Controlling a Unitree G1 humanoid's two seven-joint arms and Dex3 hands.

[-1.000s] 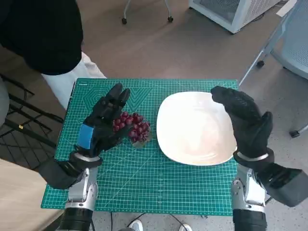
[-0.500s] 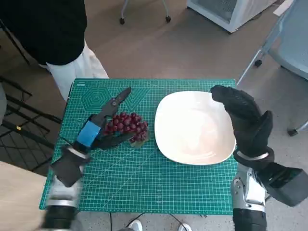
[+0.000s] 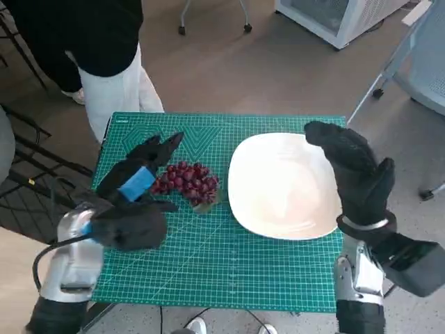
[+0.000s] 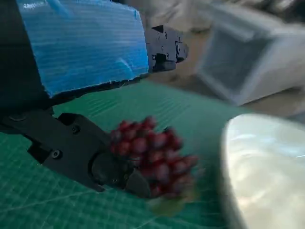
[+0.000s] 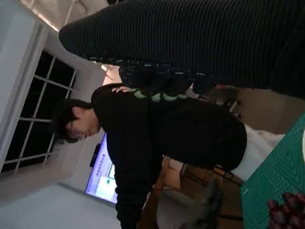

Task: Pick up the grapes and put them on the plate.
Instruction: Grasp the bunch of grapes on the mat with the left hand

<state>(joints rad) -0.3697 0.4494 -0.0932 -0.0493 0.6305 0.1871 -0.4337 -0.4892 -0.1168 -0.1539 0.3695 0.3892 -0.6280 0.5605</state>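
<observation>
A bunch of dark red grapes [image 3: 186,183] lies on the green cutting mat [image 3: 229,271], just left of the white plate [image 3: 278,188]. My left hand [image 3: 139,182] sits at the bunch's left side with its fingers spread, some above the grapes and one below. In the left wrist view a black finger [image 4: 86,155] shows in front of the grapes [image 4: 153,153] while the others stay clear above; the plate [image 4: 262,167] is beyond. My right hand [image 3: 351,170] hovers over the plate's right rim, holding nothing. The right wrist view catches the grapes [image 5: 286,210] at its corner.
A person [image 3: 104,42] in a black top and white trousers stands at the mat's far left corner, also seen in the right wrist view [image 5: 143,129]. A grey chair [image 3: 424,62] stands at the far right and a white unit [image 3: 334,17] on the floor behind.
My left forearm has swung outward to the left and the hand now lies lower beside the grapes. The person has stepped right. The grapes, plate and right hand have stayed put.
</observation>
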